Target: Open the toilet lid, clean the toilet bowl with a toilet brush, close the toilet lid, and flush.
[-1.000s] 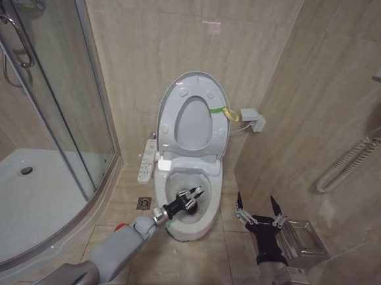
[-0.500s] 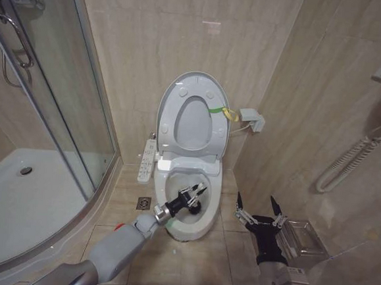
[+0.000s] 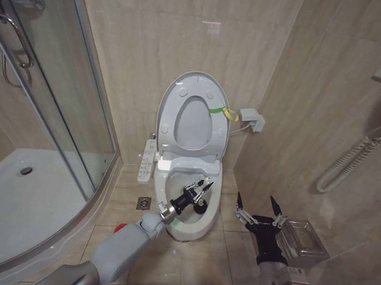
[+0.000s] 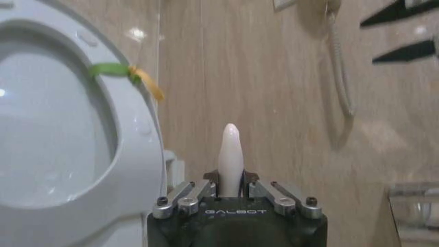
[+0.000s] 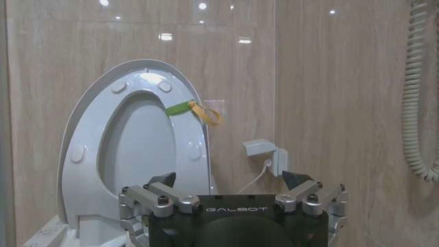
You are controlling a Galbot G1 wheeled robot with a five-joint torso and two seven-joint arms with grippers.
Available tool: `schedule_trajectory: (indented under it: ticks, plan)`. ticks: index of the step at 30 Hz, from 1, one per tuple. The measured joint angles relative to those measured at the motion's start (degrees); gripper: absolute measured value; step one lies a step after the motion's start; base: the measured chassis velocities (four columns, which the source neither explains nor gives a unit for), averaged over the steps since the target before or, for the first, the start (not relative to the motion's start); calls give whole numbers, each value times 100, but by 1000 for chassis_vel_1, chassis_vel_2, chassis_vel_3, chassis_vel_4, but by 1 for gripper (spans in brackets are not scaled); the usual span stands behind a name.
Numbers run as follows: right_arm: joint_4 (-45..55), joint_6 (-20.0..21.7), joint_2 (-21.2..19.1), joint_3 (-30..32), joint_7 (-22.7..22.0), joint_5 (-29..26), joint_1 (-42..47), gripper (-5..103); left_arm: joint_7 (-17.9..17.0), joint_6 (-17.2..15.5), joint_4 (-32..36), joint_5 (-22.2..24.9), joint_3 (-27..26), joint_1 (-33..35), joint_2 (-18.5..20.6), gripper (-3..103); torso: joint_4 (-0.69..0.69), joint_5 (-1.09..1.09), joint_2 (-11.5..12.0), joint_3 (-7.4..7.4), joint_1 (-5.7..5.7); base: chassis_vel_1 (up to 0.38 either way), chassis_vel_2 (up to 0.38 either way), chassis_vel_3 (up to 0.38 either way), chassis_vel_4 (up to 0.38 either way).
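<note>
So you've got the beige tiled wall (image 3: 151, 60) behind everything and the curved glass shower enclosure (image 3: 40, 124) off on your left. Between them sits the white ceramic oval toilet bowl (image 3: 185, 229), floor-standing, with its long white button panel (image 3: 147, 160) running along the left side.

The large glossy white oval plastic toilet lid (image 3: 194, 116) is standing upright against the wall with the ring seat up against it, and you can see the yellow-green band (image 3: 223, 111) tied on its right edge. Same band shows up in the left wrist view (image 4: 130, 74) and the right wrist one (image 5: 192, 109).

Your left gripper (image 3: 200, 191) is over the open bowl, reaching in from the front-left, and it's clamped shut on the toilet brush's thin pale stick handle (image 4: 231, 158); that's the white rod poking up between the fingers in the left wrist view. The brush head itself, can't make it out.

Your right gripper (image 3: 259, 207) hangs to the right of the bowl, well apart from it, fingers spread wide with nothing in them. Just behind it there's a small shiny metal rack mounted on the right wall.
</note>
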State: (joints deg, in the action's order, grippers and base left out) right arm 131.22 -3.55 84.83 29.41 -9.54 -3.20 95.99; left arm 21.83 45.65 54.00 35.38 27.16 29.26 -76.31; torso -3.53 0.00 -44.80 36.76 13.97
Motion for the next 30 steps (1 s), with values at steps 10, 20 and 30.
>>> schedule_trajectory:
  ticks: [10, 20, 30]
  plan:
    - [0, 0, 0, 0, 0, 0, 0, 100, 167, 83, -454, -84, -184, -14, 105, 22, 3, 0, 1, 0, 0, 0, 0, 0, 0]
    - [0, 0, 0, 0, 0, 0, 0, 100, 105, 43, -461, -198, -233, -97, 60, 22, 2, -1, 1, 0, 0, 0, 0, 0, 0]
    - [0, 0, 0, 0, 0, 0, 0, 100, 388, 99, -1482, -469, -522, -248, -61, 22, 2, 0, 1, 0, 0, 0, 0, 0, 0]
